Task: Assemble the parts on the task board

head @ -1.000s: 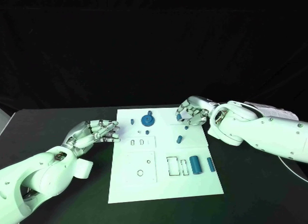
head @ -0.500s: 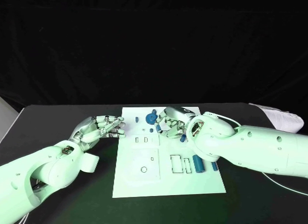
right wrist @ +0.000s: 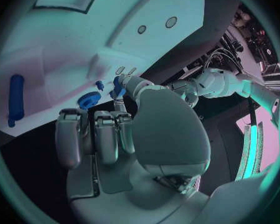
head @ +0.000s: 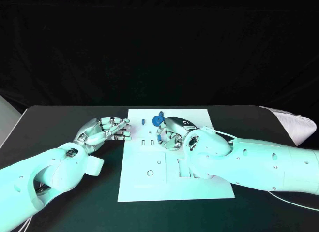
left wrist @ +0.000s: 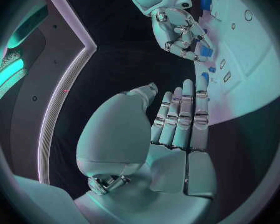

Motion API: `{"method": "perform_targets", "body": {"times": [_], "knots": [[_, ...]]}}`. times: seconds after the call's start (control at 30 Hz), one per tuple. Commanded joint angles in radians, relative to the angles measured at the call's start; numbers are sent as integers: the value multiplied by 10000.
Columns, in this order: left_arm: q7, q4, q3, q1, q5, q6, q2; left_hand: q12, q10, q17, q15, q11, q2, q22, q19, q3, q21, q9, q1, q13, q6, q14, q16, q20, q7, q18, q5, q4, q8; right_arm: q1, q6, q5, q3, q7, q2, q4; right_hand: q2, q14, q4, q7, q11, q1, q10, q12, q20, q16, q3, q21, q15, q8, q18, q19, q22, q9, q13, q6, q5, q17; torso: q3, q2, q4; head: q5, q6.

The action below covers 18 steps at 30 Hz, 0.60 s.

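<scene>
The white task board (head: 149, 186) lies in the middle of the black table. My right hand (head: 172, 133) hovers over its far middle and pinches a small blue part (right wrist: 118, 87) between thumb and finger; the left wrist view shows that part (left wrist: 205, 51) at its fingertips. A blue gear (head: 158, 120) stands on the board just beyond the hand, seen too in the right wrist view as the gear (right wrist: 88, 100). A long blue cylinder (right wrist: 15, 99) and a small blue peg (right wrist: 99, 84) lie on the board. My left hand (head: 107, 129) hangs beside the board's left edge, fingers apart, holding nothing.
The board has small slots (head: 146, 142), a round hole (head: 150, 173) and a rectangular recess (head: 181, 166). A white cloth-like object (head: 296, 123) sits at the table's right end, and a pale box (head: 2, 121) at its left edge. My right forearm covers the board's right side.
My right hand has moved from the board's far right edge leftward to its far middle, with the blue part in it. The left hand has stayed beside the board. The camera has shifted.
</scene>
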Motion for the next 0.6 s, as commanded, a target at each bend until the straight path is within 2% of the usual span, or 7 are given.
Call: {"method": "perform_targets", "body": {"times": [0.03, 0.2, 0.6], "knots": [[23, 32, 7, 2, -15, 170, 12, -53, 27, 10, -11, 11, -93, 2, -74, -1, 66, -13, 14, 5, 20, -61, 12, 7, 277, 120, 6, -31, -35, -68, -397, -761, 3, -584, 97, -3, -3, 1042, -10, 32, 31, -90, 1024, 34, 103, 41, 46, -34, 56, 735, -78, 674, 1485, 544, 2634, -27, -28, 2635, 20, 18, -4, 10, -5], [10, 37, 7, 2, -15, 187, 11, -53, 27, 10, -11, 11, -93, 2, -74, -1, 66, -13, 14, 5, 20, -61, 12, 7, 277, 120, 6, -31, -35, -159, -461, -939, 2, -655, 220, -55, -17, 1042, -9, 34, 35, -119, 1024, 34, 108, 41, 53, -27, 61, 740, -80, 677, 1493, 546, 2634, -39, -12, 2635, 31, 25, -24, 16, -35], [-16, 48, 7, 2, -15, 209, -10, -58, 21, 30, -8, 16, -96, 3, -76, 11, 72, -17, 8, 4, 13, -65, 12, 8, 283, 119, 6, -40, -43, -342, -362, -1105, -17, -748, 403, -165, -70, 1042, -11, 33, 38, -200, 1024, 34, 121, 41, 62, -24, 68, 772, -81, 681, 1499, 558, 2634, -44, 28, 2635, 17, 11, -6, 10, -154]]}}
